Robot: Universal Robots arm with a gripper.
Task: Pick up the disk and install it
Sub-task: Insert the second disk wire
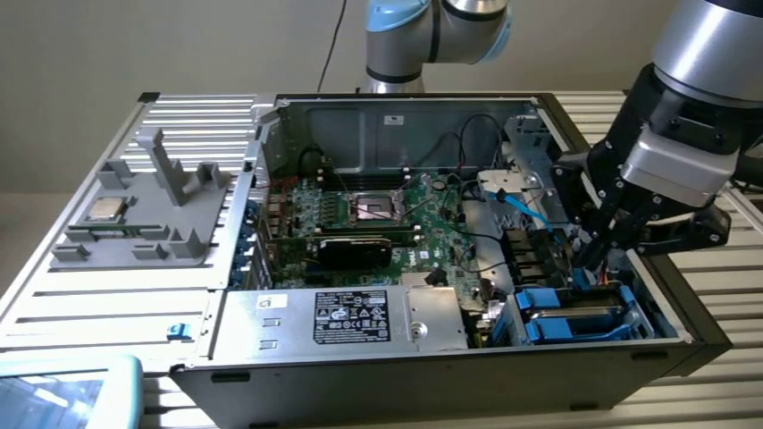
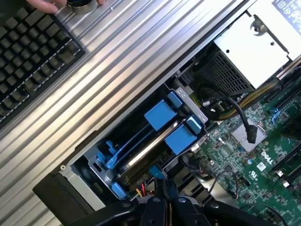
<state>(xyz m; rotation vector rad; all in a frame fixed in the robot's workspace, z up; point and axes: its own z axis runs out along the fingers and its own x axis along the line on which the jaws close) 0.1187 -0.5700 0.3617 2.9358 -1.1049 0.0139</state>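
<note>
Blue plastic frames the disk, which sits on edge in the drive bay at the front corner of the open computer case, on the exterior view's right. Directly above that bay hangs the gripper, its two black fingers pressed together and holding nothing; in the wrist view their tips meet just beside the bay's edge, apart from the disk's blue tabs. Red and yellow wires run between the fingertips and the bay. Beside the bay lie the green motherboard and the silver power supply (label facing up), with black cables looping over the board near the disk. On the exterior view's left a grey moulded tray carries a small square chip. A black keyboard rests on the ribbed metal table outside the case, with a person's fingers at its far edge.
</note>
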